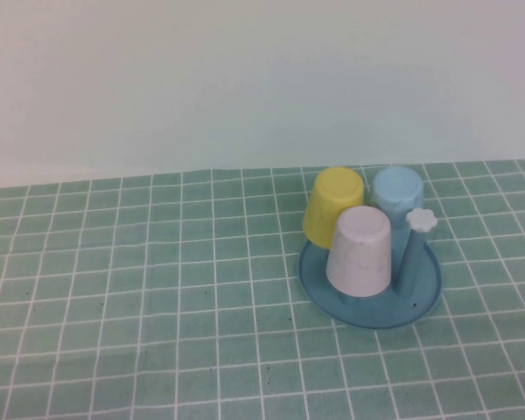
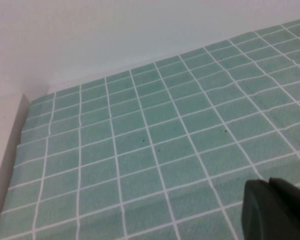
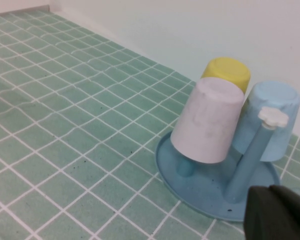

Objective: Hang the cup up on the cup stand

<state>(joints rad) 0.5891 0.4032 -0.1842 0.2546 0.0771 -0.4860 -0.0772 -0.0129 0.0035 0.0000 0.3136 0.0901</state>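
Note:
The pale pink cup (image 1: pixel 360 249) hangs upside down on a peg of the blue cup stand (image 1: pixel 420 302), at the front of it. The right wrist view shows the same cup (image 3: pixel 207 120) tilted over the dish-like base (image 3: pixel 200 192). Beside it one peg with a white flower knob (image 1: pixel 422 220) stands bare. My right gripper (image 3: pixel 267 192) is shut and holds nothing, hovering high and well back from the stand. Far from the stand, my left gripper (image 2: pixel 266 186) is shut and holds nothing, above bare tablecloth. Neither gripper shows in the high view.
A yellow cup (image 1: pixel 332 203) and a light blue cup (image 1: pixel 397 194) hang upside down on the stand's rear pegs. The green checked tablecloth (image 1: pixel 140 289) covers the table up to a white wall behind. A pale ledge (image 2: pixel 5 150) borders the cloth in the left wrist view.

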